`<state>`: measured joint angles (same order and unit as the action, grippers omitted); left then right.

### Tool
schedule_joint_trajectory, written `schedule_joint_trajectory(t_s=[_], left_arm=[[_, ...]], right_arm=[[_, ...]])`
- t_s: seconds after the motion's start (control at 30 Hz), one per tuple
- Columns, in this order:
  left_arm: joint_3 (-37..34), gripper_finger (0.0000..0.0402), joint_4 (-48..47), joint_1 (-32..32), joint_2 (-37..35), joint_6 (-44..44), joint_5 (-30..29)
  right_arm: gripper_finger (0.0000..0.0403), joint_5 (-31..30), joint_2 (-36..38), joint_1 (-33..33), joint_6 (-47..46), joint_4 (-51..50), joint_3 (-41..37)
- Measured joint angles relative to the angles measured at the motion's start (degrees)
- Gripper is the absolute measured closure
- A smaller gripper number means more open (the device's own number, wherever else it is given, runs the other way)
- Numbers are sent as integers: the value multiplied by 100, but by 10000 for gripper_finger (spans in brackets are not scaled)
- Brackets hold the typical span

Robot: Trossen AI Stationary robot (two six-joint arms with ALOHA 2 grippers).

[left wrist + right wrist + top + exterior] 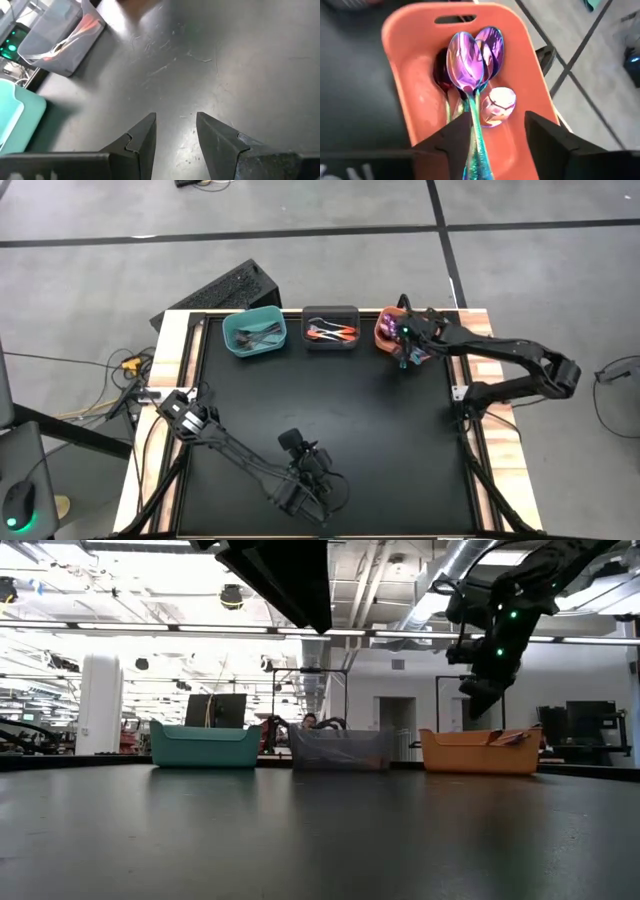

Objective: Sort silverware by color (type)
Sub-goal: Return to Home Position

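Observation:
My right gripper [497,135] hovers open over the orange bin [410,30] at the table's far right. Several iridescent purple-teal spoons [466,57] lie in that bin. One spoon's teal handle [476,150] runs between my fingers, close to one of them. The teal bin [254,332] holds dark grey silverware [260,335]. The dark grey bin [331,328] holds orange-red handled silverware [335,332]. My left gripper [175,130] stands open over bare table near the front edge, with nothing between its fingers. My right gripper stands with its fingers on either side of the topmost spoon's handle [476,150], slanting down from the right side. The handle runs right beside one finger [455,140]; I cannot tell whether they touch. The spoon's bowl rests on the other spoons in the bin.
The three bins stand in a row along the far edge: teal [203,745], dark grey [340,748], orange [480,752]. The black table top [330,410] stretches between the bins and my left arm. Wooden rails border the table's sides.

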<state>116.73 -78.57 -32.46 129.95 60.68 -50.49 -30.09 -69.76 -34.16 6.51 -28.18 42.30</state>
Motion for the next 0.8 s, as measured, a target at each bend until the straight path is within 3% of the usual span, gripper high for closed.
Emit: schedule_joint_trajectory(t_s=[0.1, 0.23, 0.43, 0.63, 0.8], left_arm=[[0, 272, 0, 3, 0, -3, -19], [0, 272, 19, 127, 31, 29, -38], [-365, 272, 951, 359, 52, -497, 68], [-526, 272, 2767, 384, 52, -2185, 24], [-520, 272, 3303, 433, 27, -3477, 56]], right_arm=[[185, 178, 283, 239, -384, -3, 1], [181, 1019, 761, 844, -842, 126, 2], [197, 1257, 1648, 2480, -1518, 933, -477], [214, 1214, 2566, 4367, -2054, 2590, -1508], [231, 977, 2867, 5763, -1840, 4522, -2207]])
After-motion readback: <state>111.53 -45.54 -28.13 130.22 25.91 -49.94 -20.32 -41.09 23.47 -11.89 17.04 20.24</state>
